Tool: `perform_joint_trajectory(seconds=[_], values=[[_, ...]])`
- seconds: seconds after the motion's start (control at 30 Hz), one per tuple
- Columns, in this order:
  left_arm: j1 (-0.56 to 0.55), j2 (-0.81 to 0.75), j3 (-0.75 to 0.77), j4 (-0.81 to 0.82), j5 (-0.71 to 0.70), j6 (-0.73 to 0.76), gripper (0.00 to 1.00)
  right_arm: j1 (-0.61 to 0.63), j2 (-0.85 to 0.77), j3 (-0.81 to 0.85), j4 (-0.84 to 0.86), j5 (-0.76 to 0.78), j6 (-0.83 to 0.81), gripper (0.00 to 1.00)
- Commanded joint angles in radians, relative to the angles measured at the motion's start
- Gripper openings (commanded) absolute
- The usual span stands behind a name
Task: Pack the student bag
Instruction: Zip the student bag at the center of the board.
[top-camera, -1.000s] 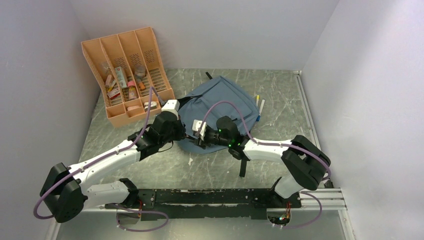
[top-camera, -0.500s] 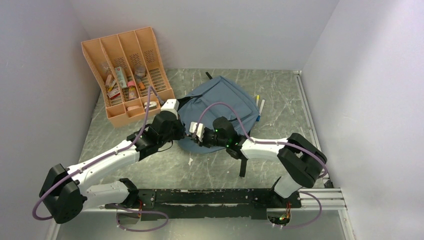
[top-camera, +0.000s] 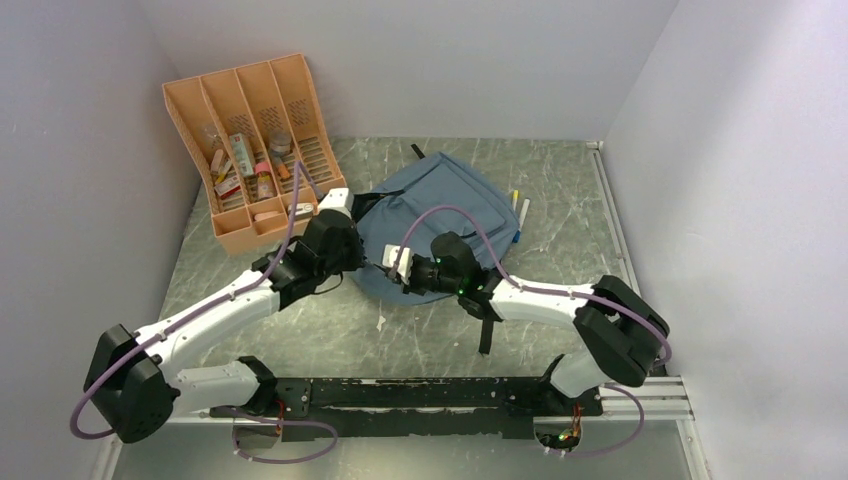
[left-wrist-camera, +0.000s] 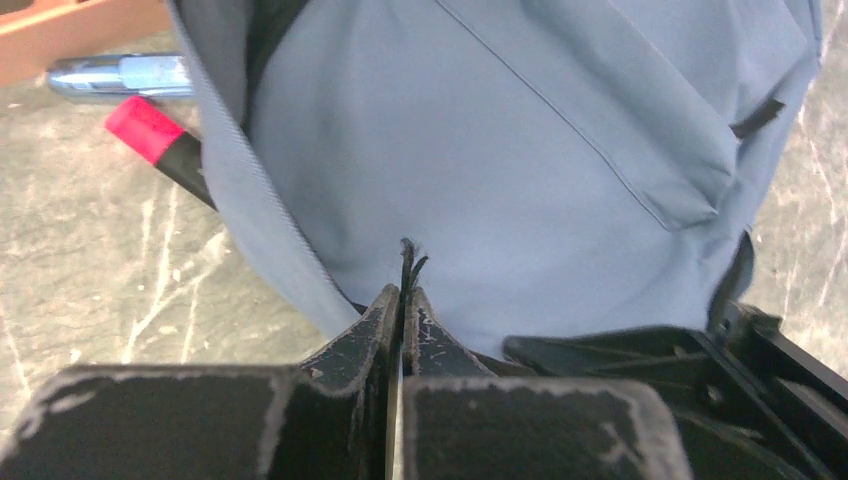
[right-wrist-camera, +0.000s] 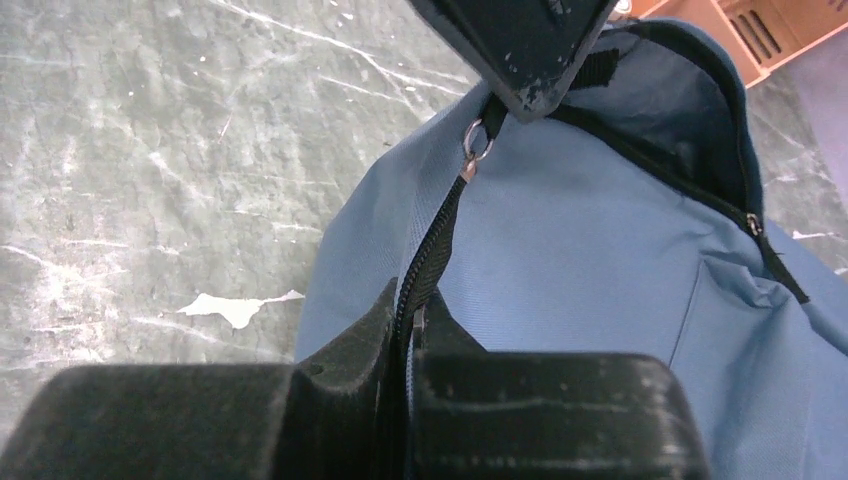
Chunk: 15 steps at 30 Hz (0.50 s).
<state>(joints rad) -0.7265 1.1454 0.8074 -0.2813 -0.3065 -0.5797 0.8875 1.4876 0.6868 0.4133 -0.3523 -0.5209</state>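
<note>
At the near edge of the backpack (top-camera: 445, 195), the left gripper (left-wrist-camera: 402, 298) pinches the black zipper pull (right-wrist-camera: 491, 110); just beside it, the right gripper (right-wrist-camera: 408, 318) clamps the zipper track (right-wrist-camera: 437, 245).

Robot laboratory cell: plain white walls (top-camera: 420, 60) beyond the fingers (left-wrist-camera: 360, 330), marbled grey table (top-camera: 330, 330) beneath them, two arms (top-camera: 215, 312) bolted to black rail (top-camera: 420, 392).

The top camera is looking down from high behind the near edge of the grey marbled table (top-camera: 560, 200), far off, taking in everything. Each wrist camera is peering forward past its own black fingers (left-wrist-camera: 345, 350), very close to the soft grey-blue cloth backpack (top-camera: 450, 190). All three are sharing that backpack's near edge.
</note>
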Motion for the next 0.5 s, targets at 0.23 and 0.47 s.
perform_joint_trajectory(seconds=[0.23, 0.47], values=[[0.159, 0.013, 0.109, -0.041, -0.164, 0.081, 0.05, 0.008, -0.103, -0.030, -0.215, -0.008, -0.050, 0.00], [0.234, 0.111, 0.177, 0.018, -0.165, 0.135, 0.05, 0.045, -0.090, 0.029, -0.393, 0.001, -0.119, 0.00]])
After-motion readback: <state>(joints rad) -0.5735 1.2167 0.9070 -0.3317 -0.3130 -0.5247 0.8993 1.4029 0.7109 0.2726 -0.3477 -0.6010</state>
